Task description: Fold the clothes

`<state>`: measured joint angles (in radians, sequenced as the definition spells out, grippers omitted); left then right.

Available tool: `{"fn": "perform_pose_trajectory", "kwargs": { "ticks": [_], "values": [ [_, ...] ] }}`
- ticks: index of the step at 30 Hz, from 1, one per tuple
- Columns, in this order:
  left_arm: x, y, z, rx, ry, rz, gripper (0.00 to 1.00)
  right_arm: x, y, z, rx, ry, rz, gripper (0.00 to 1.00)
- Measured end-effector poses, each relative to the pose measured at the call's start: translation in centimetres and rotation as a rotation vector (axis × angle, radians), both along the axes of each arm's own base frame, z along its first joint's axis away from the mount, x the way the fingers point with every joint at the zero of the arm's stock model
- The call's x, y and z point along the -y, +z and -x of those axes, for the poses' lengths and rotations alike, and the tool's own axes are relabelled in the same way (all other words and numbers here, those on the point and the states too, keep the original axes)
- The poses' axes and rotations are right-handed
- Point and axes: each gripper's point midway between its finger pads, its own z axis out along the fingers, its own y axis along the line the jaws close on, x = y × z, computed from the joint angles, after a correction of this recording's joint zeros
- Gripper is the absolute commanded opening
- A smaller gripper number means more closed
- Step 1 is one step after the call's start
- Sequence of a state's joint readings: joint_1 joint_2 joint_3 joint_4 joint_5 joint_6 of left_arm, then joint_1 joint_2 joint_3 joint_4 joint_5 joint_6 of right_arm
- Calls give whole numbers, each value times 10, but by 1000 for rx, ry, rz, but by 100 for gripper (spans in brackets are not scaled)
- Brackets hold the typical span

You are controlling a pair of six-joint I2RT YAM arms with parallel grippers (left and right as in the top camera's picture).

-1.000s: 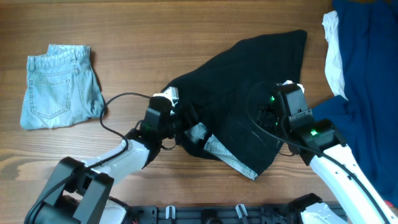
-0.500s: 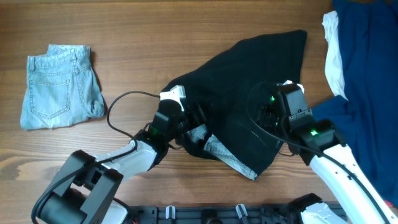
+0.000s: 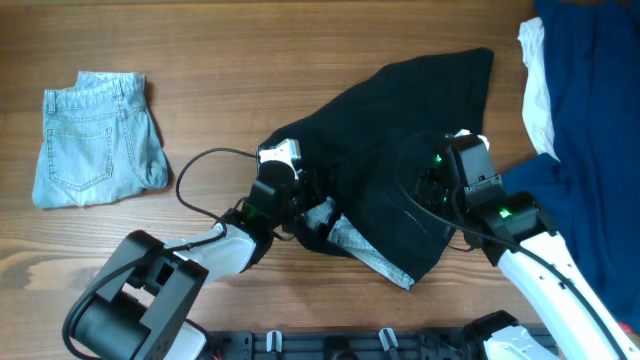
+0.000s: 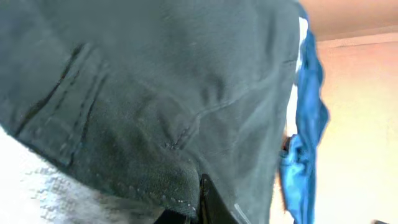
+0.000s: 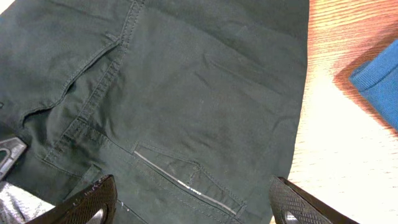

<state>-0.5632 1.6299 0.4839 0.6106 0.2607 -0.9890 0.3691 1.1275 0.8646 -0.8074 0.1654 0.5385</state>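
Observation:
The clothes, black shorts (image 3: 390, 130), lie crumpled across the table's middle, with pale pocket lining (image 3: 355, 245) showing at the near edge. My left gripper (image 3: 308, 200) sits at their left near edge, shut on a fold of the black fabric. In the left wrist view the shorts (image 4: 174, 81) fill the left and middle of the frame and a hemmed fold is pinched at the left gripper (image 4: 202, 202). My right gripper (image 3: 432, 190) hovers over the right half of the shorts. In the right wrist view it (image 5: 196, 202) stands open, its fingers wide apart above a back pocket of the shorts (image 5: 186, 93).
Folded light-blue denim shorts (image 3: 95, 140) lie at the far left. A dark blue garment (image 3: 590, 130) and a white one (image 3: 537, 85) are heaped at the right edge. The left arm's cable (image 3: 200, 160) loops over the wood.
My left gripper has slid right onto the edge of the shorts and closed on the fabric. The right arm has stayed in place, still open.

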Motion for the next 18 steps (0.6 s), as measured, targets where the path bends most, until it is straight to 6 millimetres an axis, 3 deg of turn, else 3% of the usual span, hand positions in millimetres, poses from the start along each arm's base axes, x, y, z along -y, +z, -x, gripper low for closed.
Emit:
{"fn": "perform_pose_trajectory", "kwargs": {
  "ticks": [4, 8, 10, 13, 18],
  "values": [
    [6, 24, 4, 24, -67, 75, 4, 1, -1, 2, -7, 0, 3, 79],
    [3, 88, 16, 110, -166, 198, 4, 1, -2, 3, -15, 0, 6, 79],
    [0, 108, 29, 110, -203, 221, 4, 2, -2, 3, -14, -2, 9, 79],
    [-4, 112, 62, 24, -265, 207, 4, 6, -1, 2, -10, -36, 13, 79],
    [-10, 86, 102, -140, -323, 133, 4, 24, 0, -3, 0, -129, 4, 81]
  ]
}}
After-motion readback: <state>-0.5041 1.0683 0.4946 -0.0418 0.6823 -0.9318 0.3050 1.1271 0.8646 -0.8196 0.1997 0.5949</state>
